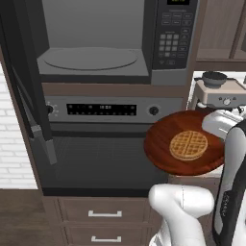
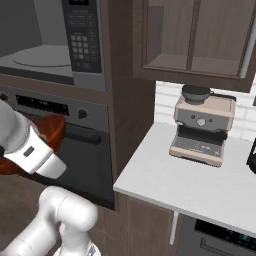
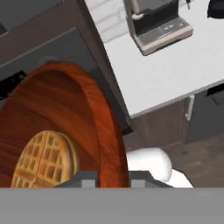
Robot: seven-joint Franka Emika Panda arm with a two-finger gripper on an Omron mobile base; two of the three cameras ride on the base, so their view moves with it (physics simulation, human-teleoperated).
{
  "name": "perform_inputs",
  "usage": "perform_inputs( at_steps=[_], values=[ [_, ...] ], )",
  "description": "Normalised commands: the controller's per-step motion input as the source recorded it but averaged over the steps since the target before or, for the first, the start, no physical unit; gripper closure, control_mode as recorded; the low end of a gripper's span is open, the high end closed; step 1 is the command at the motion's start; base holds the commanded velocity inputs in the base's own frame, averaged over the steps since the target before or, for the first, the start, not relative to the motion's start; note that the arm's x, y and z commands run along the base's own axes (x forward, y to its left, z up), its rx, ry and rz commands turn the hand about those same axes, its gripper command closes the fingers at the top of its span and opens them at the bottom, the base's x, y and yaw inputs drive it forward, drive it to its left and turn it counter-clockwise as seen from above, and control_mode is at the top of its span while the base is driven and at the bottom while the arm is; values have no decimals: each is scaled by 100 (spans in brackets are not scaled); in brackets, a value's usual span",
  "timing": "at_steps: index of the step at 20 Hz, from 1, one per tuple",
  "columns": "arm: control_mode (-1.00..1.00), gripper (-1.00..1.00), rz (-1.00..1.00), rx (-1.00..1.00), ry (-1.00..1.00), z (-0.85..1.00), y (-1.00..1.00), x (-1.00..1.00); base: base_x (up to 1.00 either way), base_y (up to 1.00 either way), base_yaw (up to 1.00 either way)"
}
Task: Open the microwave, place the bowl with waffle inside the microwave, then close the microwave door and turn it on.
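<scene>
The microwave (image 1: 168, 43) stands open at the top, its grey cavity and glass turntable (image 1: 89, 58) bare. The microwave door (image 1: 24, 91) is swung out to the left. The reddish-brown bowl (image 1: 161, 144) hangs in the air in front of the oven, below and right of the cavity, with the waffle (image 1: 189, 145) lying flat in it. My gripper (image 1: 212, 126) is shut on the bowl's right rim. In the hand view the gripper (image 3: 113, 176) pinches the rim of the bowl (image 3: 65, 113), with the waffle (image 3: 41, 159) to the left. My arm partly hides the bowl (image 2: 52, 130) in the right base view.
The knobbed oven (image 1: 101, 144) sits under the microwave, with drawers (image 1: 103, 214) below it. To the right, a grey coffee machine (image 2: 202, 127) stands on the white counter (image 2: 200, 190), under wooden wall cabinets (image 2: 195, 40).
</scene>
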Motion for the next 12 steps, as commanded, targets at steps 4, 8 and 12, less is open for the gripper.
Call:
perform_inputs(
  at_steps=[4,8,12],
  values=[
    [-100,100,-21,33,-57,3,29,0,0,0,0],
    [-100,100,-14,28,-41,2,35,0,0,0,0],
    [-100,100,-3,18,-7,36,34,0,0,0,0]
  ],
)
